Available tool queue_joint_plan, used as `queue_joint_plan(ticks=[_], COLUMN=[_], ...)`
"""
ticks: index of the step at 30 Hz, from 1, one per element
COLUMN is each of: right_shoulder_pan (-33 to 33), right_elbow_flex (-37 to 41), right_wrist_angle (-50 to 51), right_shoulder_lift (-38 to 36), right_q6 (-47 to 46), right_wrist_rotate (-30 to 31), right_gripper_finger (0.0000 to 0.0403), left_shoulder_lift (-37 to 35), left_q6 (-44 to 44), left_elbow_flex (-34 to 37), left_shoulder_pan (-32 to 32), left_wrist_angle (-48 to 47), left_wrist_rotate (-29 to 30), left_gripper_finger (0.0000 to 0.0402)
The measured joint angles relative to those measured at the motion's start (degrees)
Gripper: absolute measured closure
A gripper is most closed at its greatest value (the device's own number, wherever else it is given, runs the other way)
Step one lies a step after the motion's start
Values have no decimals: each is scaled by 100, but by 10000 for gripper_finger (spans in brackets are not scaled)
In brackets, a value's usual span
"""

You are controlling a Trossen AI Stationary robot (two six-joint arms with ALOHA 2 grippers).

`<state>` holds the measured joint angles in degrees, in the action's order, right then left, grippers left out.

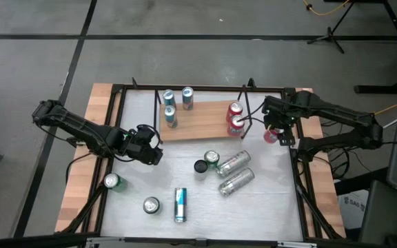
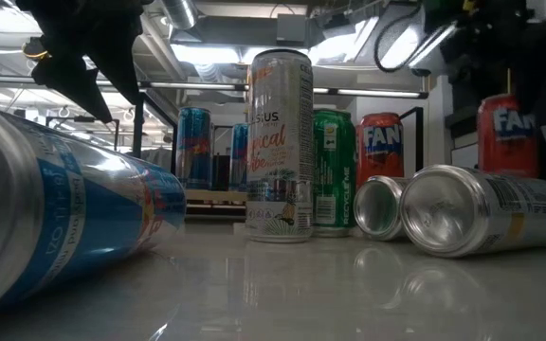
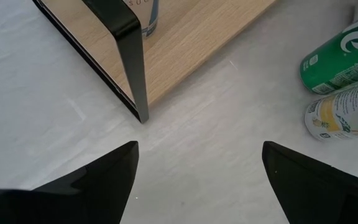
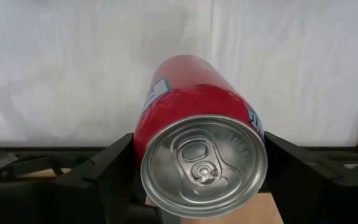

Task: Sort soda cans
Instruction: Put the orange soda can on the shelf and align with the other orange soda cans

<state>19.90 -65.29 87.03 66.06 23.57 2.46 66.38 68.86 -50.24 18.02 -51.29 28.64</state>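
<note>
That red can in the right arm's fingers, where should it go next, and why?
Probably a short carry to the wooden board, set down beside the two red cans standing there. The right gripper holds the red can just off the board's end; blue cans group at its other end.

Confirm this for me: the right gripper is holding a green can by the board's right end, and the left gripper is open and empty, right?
Not quite: the can in the right gripper is red, not green, as the right wrist view shows. It is by the board's right end, and the left gripper is open and empty.
</note>
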Motion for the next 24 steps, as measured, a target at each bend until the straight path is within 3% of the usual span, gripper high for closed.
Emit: queue_joint_plan(ticks=[12, 24], right_shoulder_pan=[2, 0], right_elbow_flex=[-1583, -1738], right_wrist_angle=[296, 306], right_shoulder_lift=[719, 770], right_q6=[-63, -80], right_wrist_rotate=[383, 200], right_gripper_finger=[114, 114], left_shoulder_lift=[1, -1], left_q6=[0, -6], left_elbow_flex=[0, 0], left_shoulder_pan=[0, 0], left_wrist_angle=[4, 112], left_wrist_rotate=[86, 93], left_gripper_finger=[66, 66])
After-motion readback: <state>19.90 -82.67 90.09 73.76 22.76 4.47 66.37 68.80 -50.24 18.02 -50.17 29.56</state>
